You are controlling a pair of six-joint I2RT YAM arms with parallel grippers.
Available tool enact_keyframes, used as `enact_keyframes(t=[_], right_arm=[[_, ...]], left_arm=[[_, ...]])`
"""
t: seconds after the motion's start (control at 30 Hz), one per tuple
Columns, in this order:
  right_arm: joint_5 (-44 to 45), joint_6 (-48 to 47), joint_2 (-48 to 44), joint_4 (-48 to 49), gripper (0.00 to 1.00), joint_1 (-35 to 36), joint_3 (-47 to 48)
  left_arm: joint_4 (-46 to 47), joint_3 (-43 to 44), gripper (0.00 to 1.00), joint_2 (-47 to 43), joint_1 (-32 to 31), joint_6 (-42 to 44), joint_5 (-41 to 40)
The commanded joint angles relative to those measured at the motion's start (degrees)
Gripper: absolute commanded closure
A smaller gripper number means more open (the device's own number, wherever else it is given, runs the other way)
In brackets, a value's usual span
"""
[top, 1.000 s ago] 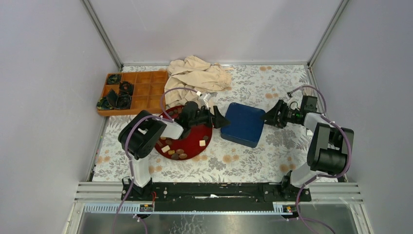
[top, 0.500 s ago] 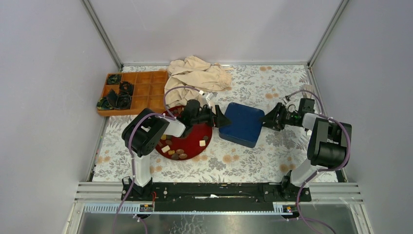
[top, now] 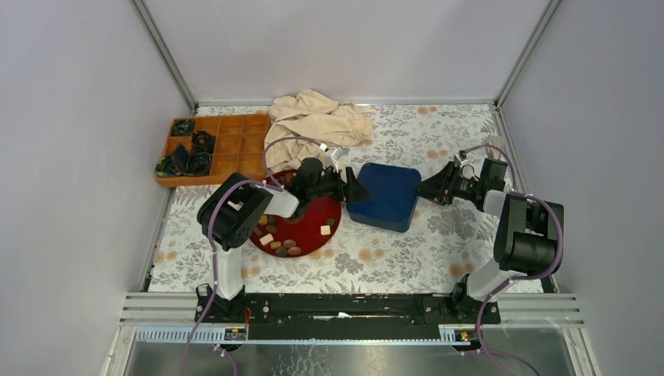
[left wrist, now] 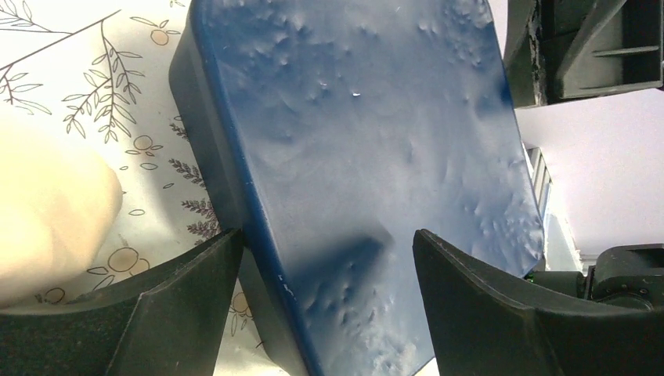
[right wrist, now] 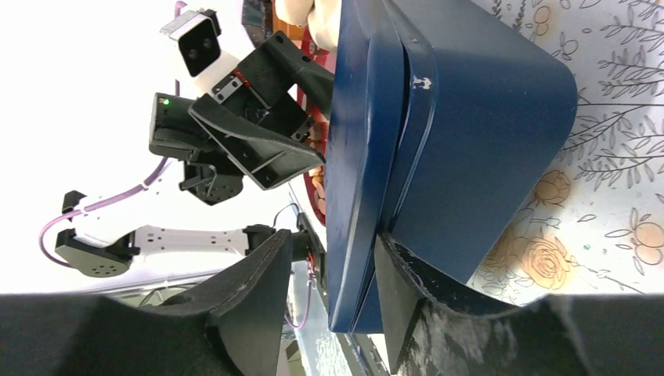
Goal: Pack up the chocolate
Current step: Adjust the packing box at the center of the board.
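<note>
Chocolate pieces (top: 290, 246), brown and cream, lie on a round red plate (top: 309, 218) left of centre. To the plate's right sits a shut blue box (top: 384, 197). My left gripper (top: 354, 190) is at the box's left edge; in the left wrist view it (left wrist: 327, 235) stands open, astride the corner of the blue lid (left wrist: 368, 117). At the box's right edge is my right gripper (top: 427, 188). Its jaws (right wrist: 330, 239) are open around the lid's rim (right wrist: 356, 196), one finger at the seam, the other a little clear of it.
An orange compartment tray (top: 235, 149) with black items in its left cells stands at the back left. A crumpled beige cloth (top: 317, 124) lies behind the plate and box. Grey walls close in the floral table on three sides.
The right gripper moved left onto the box's edge and its jaws narrowed. The box slid a little left toward the left gripper, which stayed open.
</note>
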Motion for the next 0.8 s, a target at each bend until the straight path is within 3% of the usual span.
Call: enact_keyframes(t=[0.0, 0.17, 0.27, 0.43, 0.6, 0.77], right_arm=[[-5.88, 11.68, -0.44, 13.35, 0.52, 2.85, -2.91], [-5.37, 10.72, 0.90, 11.13, 0.55, 4.13, -2.64], [-6.26, 10.56, 2.78, 10.24, 0.50, 5.16, -2.59], [-4.69, 1.14, 5.73, -1.56, 0.48, 6.00, 0.17], [-3.19, 1.29, 8.25, -1.17, 0.48, 5.23, 0.36], [-4.02, 1.39, 11.69, -0.54, 0.49, 3.82, 0.85]], left_arm=[[3.61, 2.38, 0.14, 0.98, -2.26, -0.02, 4.13], [4.20, 2.63, 0.14, 1.27, -2.57, -0.41, 4.34], [4.82, 2.78, 0.14, 1.42, -2.67, -1.07, 4.20], [5.92, 2.47, 0.14, 1.05, -3.08, -1.77, 3.02], [7.48, 1.78, 0.14, 0.93, -3.28, -1.22, 1.70], [3.72, 1.32, 0.09, -3.42, -2.96, 3.90, -4.94]])
